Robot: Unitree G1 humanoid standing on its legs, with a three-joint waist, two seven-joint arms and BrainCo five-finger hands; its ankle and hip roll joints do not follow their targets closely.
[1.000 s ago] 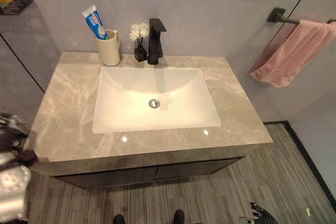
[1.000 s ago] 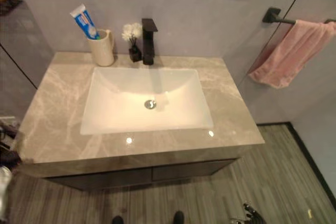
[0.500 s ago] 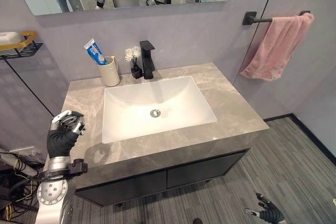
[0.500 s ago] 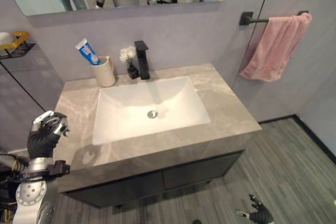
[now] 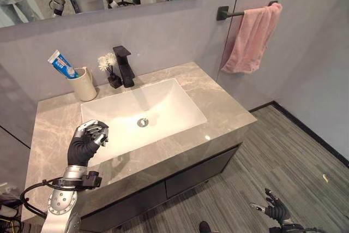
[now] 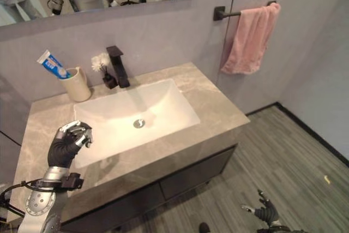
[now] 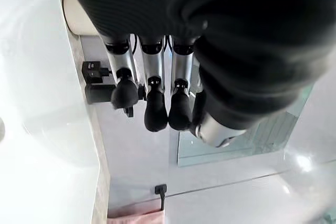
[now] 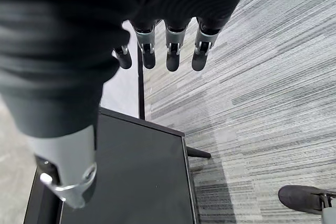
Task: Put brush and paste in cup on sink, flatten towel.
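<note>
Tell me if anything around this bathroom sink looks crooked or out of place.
The pink towel on the black wall bar hangs bunched and lopsided rather than spread flat. The blue and white toothpaste tube leans out of the cream cup on the marble counter, which seems normal. Nothing looks spilled or damaged.

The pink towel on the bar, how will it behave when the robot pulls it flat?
The towel hangs bunched in soft folds from the bar, so it is likely floppy and light. It is only draped over, so a sideways tug may slide it along or off the bar.
</note>
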